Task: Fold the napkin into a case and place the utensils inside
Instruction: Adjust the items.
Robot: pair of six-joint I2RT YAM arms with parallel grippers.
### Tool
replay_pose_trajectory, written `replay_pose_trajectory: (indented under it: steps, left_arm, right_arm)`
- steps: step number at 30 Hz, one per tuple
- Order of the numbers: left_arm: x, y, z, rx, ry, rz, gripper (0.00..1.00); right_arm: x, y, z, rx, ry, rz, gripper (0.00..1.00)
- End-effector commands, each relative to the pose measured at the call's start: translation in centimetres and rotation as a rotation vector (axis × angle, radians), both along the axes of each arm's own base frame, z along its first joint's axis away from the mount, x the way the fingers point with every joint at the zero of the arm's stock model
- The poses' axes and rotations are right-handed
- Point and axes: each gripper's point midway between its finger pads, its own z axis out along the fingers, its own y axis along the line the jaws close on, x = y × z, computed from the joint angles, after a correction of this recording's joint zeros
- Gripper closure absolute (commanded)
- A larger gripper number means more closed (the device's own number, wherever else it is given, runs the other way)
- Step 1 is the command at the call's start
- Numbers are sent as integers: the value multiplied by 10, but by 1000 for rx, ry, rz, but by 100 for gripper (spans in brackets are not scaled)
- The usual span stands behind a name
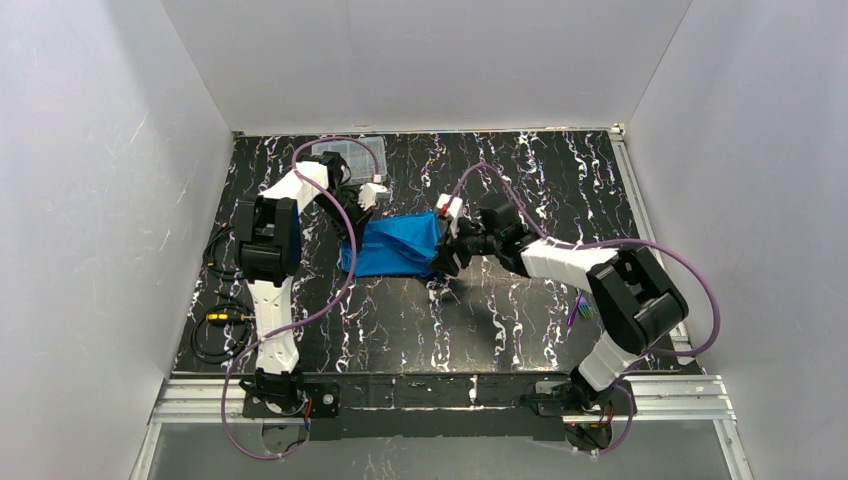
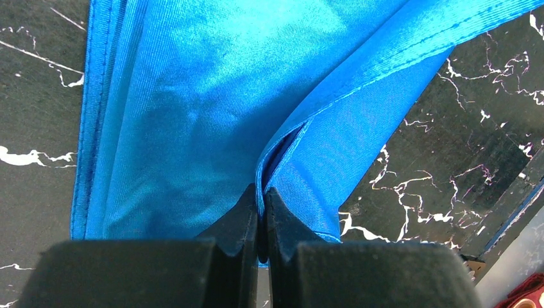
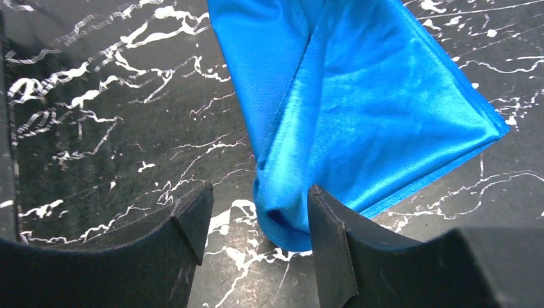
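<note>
Blue napkin [image 1: 400, 245] lay bunched and partly folded mid-table [image 1: 480, 320], between both arms. Left pincer [image 2: 260, 199] was clamped tight on a fold at its hemmed edge. Right pincer [image 3: 258, 199] stood open, a rounded cloth corner between its fingers, ungripped. Small utensils [image 1: 578, 312] lay by the right arm, well apart.

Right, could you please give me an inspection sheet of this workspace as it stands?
Surface: black white-veined table.
Job's things: blue napkin partly folded mid-table; utensils near the table's right edge, outside it.
Clutter: clear compartment box at the far edge.
End effectors: left end effector shut on a napkin edge; right end effector open, a napkin corner between its fingers.
Cables: purple cables looping over the table; black leads at its left edge.
Surroundings: white walls on three sides.
</note>
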Motion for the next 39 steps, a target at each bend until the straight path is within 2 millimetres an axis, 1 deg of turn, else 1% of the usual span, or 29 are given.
replay_pose_trajectory:
  steps: [1,4,7,8,10,11,13,15,18,19,20,22,23,25,27,29,31,33,35,39]
  left_arm:
    - [3,-1,7,5,-4,4,100]
    - [3,0,7,10,-7,1,100]
    - [3,-1,7,8,-8,2,100]
    - [3,-1,8,7,-9,4,100]
    - [4,-1,11,7,-18,6,100]
    - [4,-1,14,6,-23,7,98]
    - [3,0,17,4,-30,3,90]
    - [1,1,22,4,-41,-6,80]
    - [-1,4,27,16,-61,-17,56]
    - [0,5,31,20,-75,-19,53]
    - [1,5,36,20,-89,-19,47]
    - [2,3,51,0,-122,-10,43]
    - [2,0,60,-19,-144,-9,37]
    - [-1,-9,78,-74,-177,-15,36]
    - [-6,-20,89,-114,-207,-39,36]
    - [-14,-34,89,-146,-240,-84,34]
    - [-22,-48,78,-138,-272,-127,34]
    - [-24,-65,69,-144,-293,-149,35]
    - [-22,-80,57,-143,-310,-165,35]
    - [-6,-100,38,-132,-373,-155,36]
  right_arm:
    - [14,13,-8,-161,-161,-51,37]
    - [24,10,-18,-225,-157,-92,40]
    - [39,5,-25,-261,-158,-181,50]
    - [44,6,-27,-274,-156,-200,56]
    - [50,7,-29,-281,-145,-232,60]
    - [52,8,-35,-295,-132,-240,63]
    - [55,8,-44,-323,-121,-253,66]
    - [55,11,-47,-326,-105,-247,66]
    - [55,14,-49,-327,-86,-242,64]
    - [55,14,-50,-331,-81,-236,63]
    - [54,15,-51,-335,-77,-229,63]
    - [55,16,-53,-340,-65,-227,61]
    - [55,17,-54,-339,-60,-224,61]
    - [56,19,-53,-330,-53,-222,60]
    - [57,20,-51,-316,-40,-229,58]
    - [58,22,-49,-295,-17,-231,55]
    - [61,22,-46,-277,1,-242,52]
    - [64,20,-44,-264,20,-255,49]
    - [68,19,-41,-249,38,-268,48]
    - [74,18,-39,-218,84,-286,48]
